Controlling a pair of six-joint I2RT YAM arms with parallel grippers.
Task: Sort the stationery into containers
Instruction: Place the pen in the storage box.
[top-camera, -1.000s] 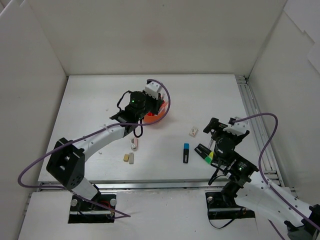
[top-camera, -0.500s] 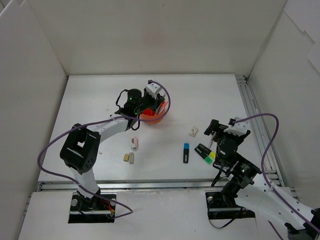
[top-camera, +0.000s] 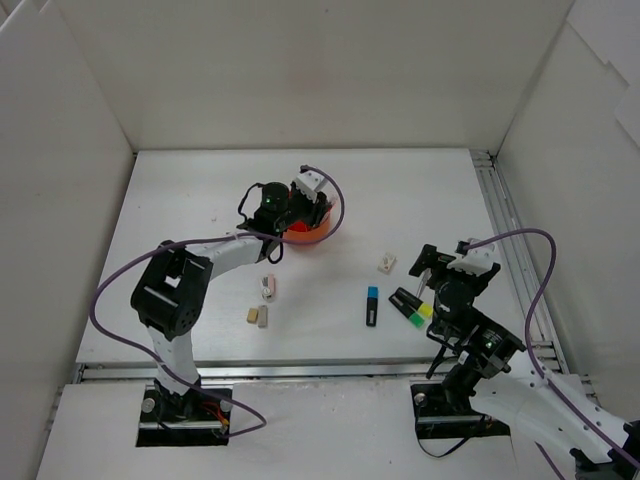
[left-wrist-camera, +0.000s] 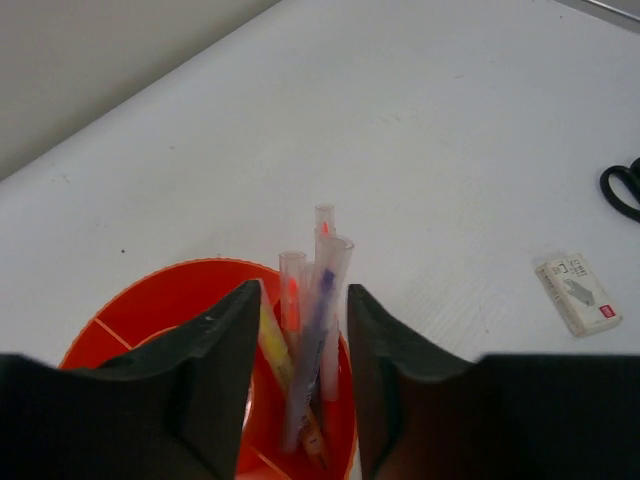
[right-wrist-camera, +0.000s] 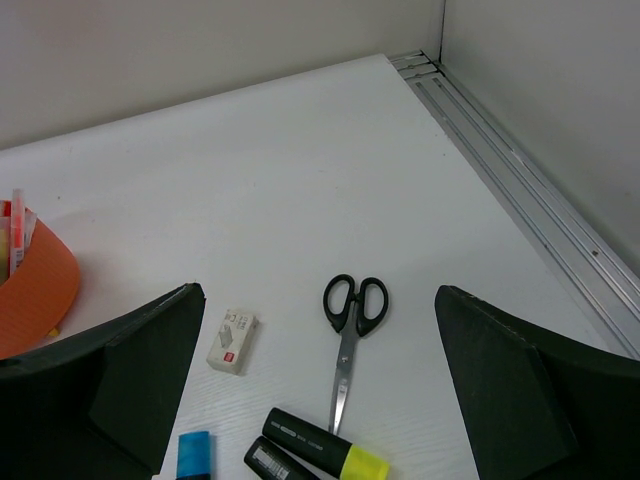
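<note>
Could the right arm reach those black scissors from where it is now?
Probably yes. The scissors lie uncovered straight ahead of the open right gripper; only some highlighters sit near the blade tips.

I found the organiser (top-camera: 312, 233) near the tabletop's (top-camera: 420, 190) centre, pens (left-wrist-camera: 318, 300) standing inside. To its right lay an eraser (right-wrist-camera: 231, 341), then scissors (right-wrist-camera: 347, 340); highlighters (top-camera: 372, 308) lay nearer me.

Orange organiser (left-wrist-camera: 150, 292), black scissors (right-wrist-camera: 347, 345), a black highlighter (right-wrist-camera: 325, 445) with yellow end, white table (right-wrist-camera: 250, 180).

Bright, even light; soft shadows
</note>
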